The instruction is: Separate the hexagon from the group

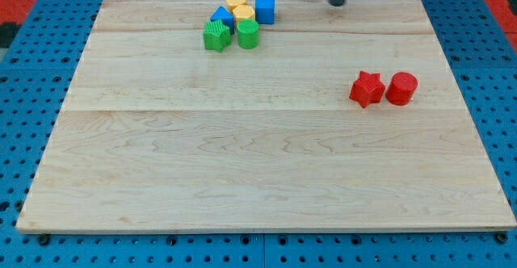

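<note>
Hovering tip (338, 2) at the table's (242, 163) top edge, well right of the cluster. Nothing separated: yellow hexagon (243, 14) touching its neighbours. No end effector jaws, just a rod.

You have a pale wooden board (266, 171) with faint grain lines, set on a blue pegboard surface (32, 74) dotted with dark holes. In the cluster you see 2 green blocks, a star (216, 36) and a cylinder (248, 34), 2 blue ones, a cube (265, 10) and a smaller piece (221, 16), and 2 yellow pieces, the hexagon (243, 14) and another (235, 1). The red star (367, 89) and red cylinder (401, 88) match. My tip (337, 2) is dark grey.
</note>
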You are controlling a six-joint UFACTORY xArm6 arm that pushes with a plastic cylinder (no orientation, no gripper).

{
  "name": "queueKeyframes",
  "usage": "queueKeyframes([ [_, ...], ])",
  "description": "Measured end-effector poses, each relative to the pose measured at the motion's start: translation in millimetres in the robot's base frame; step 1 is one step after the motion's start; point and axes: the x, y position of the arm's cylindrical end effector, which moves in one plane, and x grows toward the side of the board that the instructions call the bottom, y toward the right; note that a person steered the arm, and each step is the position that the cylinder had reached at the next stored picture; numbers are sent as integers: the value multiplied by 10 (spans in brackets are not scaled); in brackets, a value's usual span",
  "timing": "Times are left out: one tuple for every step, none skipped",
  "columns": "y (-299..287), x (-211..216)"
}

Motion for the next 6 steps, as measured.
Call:
queueKeyframes([
  [-1045, 6],
  [-1618, 74],
  [-1463, 475],
  [-1416, 898],
  [-1752, 1019],
  [-1949, 1243],
])
